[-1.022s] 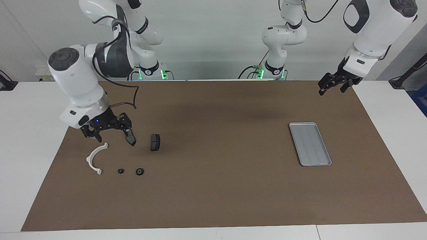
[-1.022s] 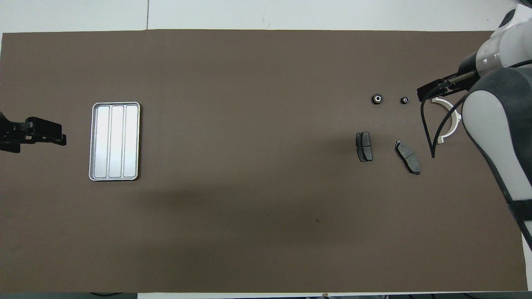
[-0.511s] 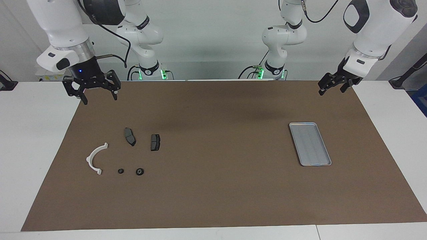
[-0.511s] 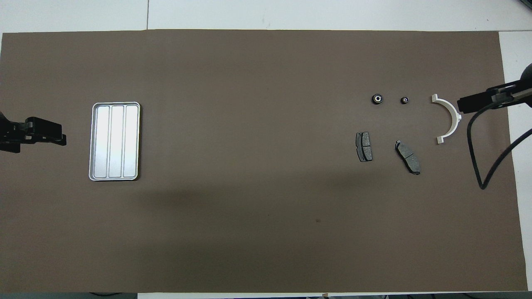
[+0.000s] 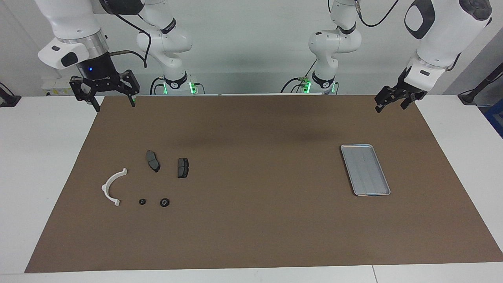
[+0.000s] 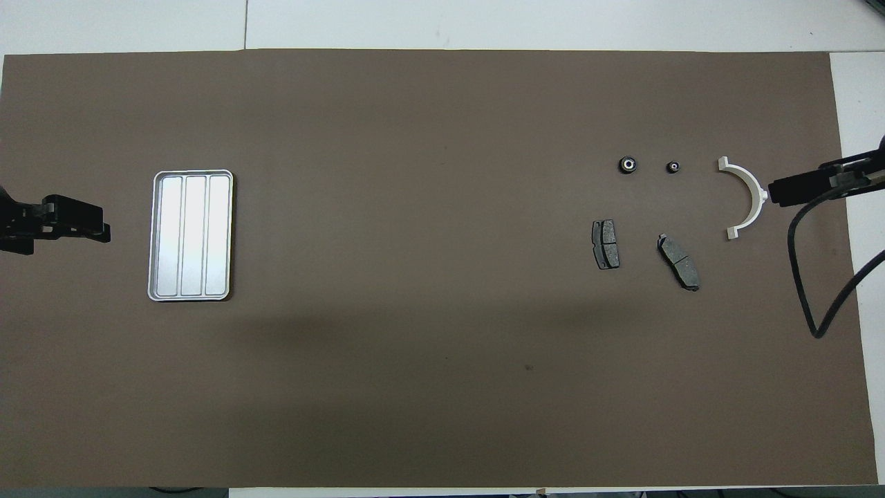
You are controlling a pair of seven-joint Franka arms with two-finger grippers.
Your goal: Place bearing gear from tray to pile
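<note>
Two bearing gears (image 5: 164,202) lie beside your pile (image 5: 114,186); tray (image 5: 365,169) empty at three o'clock. Right gripper (image 5: 104,96) has risen, jaws apart, empty; left gripper (image 5: 389,100) waits, spread.

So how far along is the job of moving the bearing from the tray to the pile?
It looks finished. The tray holds nothing, and two small bearings lie on the mat beside the white bracket and two brake pads. Nothing is in hand: the right tool and left tool are up, open and empty. Nothing seems left.
</note>
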